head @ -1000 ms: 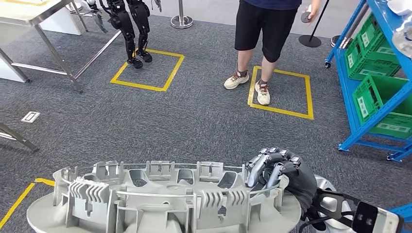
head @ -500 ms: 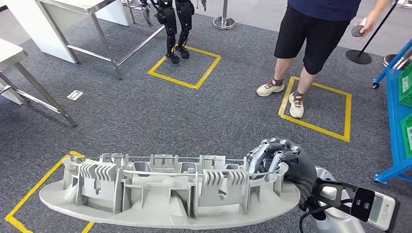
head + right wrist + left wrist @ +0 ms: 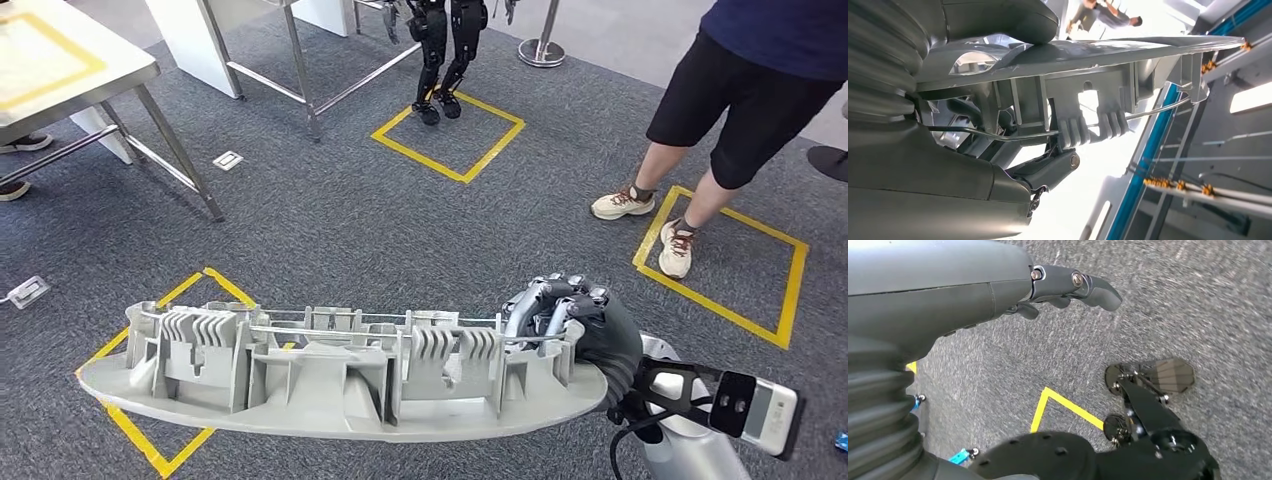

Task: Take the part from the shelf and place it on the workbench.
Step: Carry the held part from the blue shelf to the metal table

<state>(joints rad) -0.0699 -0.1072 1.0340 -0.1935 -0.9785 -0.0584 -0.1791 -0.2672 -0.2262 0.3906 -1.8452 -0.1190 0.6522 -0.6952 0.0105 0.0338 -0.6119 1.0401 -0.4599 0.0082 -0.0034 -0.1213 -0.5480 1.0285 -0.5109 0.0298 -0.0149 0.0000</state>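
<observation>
Grey carpet covers the floor, marked with yellow tape squares. At the upper left stands a metal-legged worktop with a yellow outline on its surface, and a second worktop frame lies just beyond it. A person in dark shorts and pale trainers stands at the right, one foot inside a taped square and the other just outside it. Another dark humanoid robot's legs stand at the far edge of a taped square near the top.

The part, a long pale grey moulded piece with ribs, pockets and a thin wire rod along its upper edge, hangs in the air above the carpet, stretching across the lower middle of the head view, roughly level. The right hand grips its right end, dark fingers curled over the ribbed edge; in the right wrist view the part runs away from the hand with the thumb pressed on its flat face.

The left hand hangs over the carpet holding nothing, its fingers loosely extended and slightly apart
</observation>
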